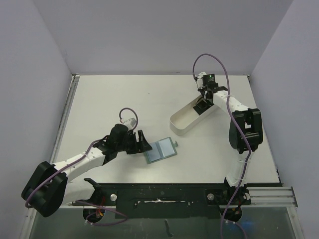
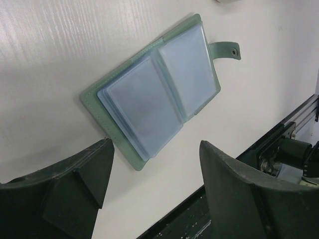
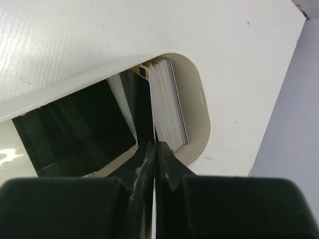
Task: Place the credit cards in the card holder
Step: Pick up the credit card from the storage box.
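The card holder (image 1: 162, 150) lies open on the white table (image 1: 109, 99) in the top external view, between the two arms and just right of the left gripper (image 1: 142, 142), whose fingers are spread apart with nothing between them. Farther back and to the right a long white tray (image 1: 182, 127) sits at a slant, its near end close to the holder, and the right gripper (image 1: 202, 103) reaches down into its far end. In the left wrist view the card holder (image 2: 149, 94) shows its grey-green cover face down and its bluish clear pockets fanned upward. Its snap tab (image 2: 227, 50) sticks out on the right. The two dark fingers (image 2: 79, 189) stand wide on either side of the holder's near corner and grip nothing. In the right wrist view the credit cards (image 3: 167, 104) stand on edge as a tight stack against the rounded end wall of the tray (image 3: 199, 114). The right gripper (image 3: 153, 147) is clenched, its fingers pressed flat together, and an upright black card (image 3: 143, 104) beside the stack runs into the seam between them, apparently pinched. To the left, a glossy card (image 3: 75, 129) lies on the tray floor.
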You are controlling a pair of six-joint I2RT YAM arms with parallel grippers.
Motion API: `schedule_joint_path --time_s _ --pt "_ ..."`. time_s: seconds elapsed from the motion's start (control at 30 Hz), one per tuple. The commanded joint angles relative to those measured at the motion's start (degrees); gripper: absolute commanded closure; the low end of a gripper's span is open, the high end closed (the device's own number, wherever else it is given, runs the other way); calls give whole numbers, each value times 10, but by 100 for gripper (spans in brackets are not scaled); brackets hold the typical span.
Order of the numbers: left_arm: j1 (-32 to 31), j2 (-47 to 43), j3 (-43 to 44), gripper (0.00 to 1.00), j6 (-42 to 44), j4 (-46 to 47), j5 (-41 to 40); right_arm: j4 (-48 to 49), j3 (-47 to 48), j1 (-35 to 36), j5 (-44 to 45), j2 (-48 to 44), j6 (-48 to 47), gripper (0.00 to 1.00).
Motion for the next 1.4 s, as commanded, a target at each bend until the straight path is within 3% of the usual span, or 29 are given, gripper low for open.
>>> schedule_joint_path --time_s 0.0,0.1,0.17,0.3,0.37,0.43,0.6,0.7,0.8,0.9,1.0,1.07,1.2,1.27,1.3,1.37 --pt "4 -25 1 32 -2 16 2 12 14 -13 -29 -30 -6 100" --pt "4 -27 1 32 -2 15 1 14 18 -18 -23 -21 -6 94" --pt "4 -26 1 32 -2 15 1 12 21 -20 -23 -14 -10 100" --pt "4 -24 2 32 -2 15 1 20 19 -25 -42 -18 -10 99" --pt "4 -22 3 32 -1 15 1 26 20 -26 -28 -16 -8 90" --pt "4 -23 3 32 -1 16 1 19 25 -29 -33 -13 -14 100" --pt "4 -22 2 32 0 17 0 33 13 -34 -73 -36 -15 100" --pt "4 -20 2 32 -2 20 1 29 23 -34 -68 -40 -6 94" --pt "4 -18 3 32 -3 23 2 13 32 -34 -70 -36 -9 100" --pt "4 -17 6 32 -3 23 2 12 25 -34 -85 -43 -10 100" --pt "3 -18 7 32 -3 23 3 15 24 -34 -68 -41 -3 89" --pt "3 -18 7 32 -3 23 5 12 24 -35 -67 -38 -7 100" --pt "3 -20 8 32 -3 22 5 20 17 -35 -73 -49 -8 100" --pt "3 -19 10 32 -2 22 5 21 24 -35 -59 -52 -1 93" --pt "3 -19 11 32 -2 22 5 13 30 -36 -64 -51 -5 100" --pt "3 -19 11 32 -2 22 5 8 34 -36 -71 -55 -9 100"
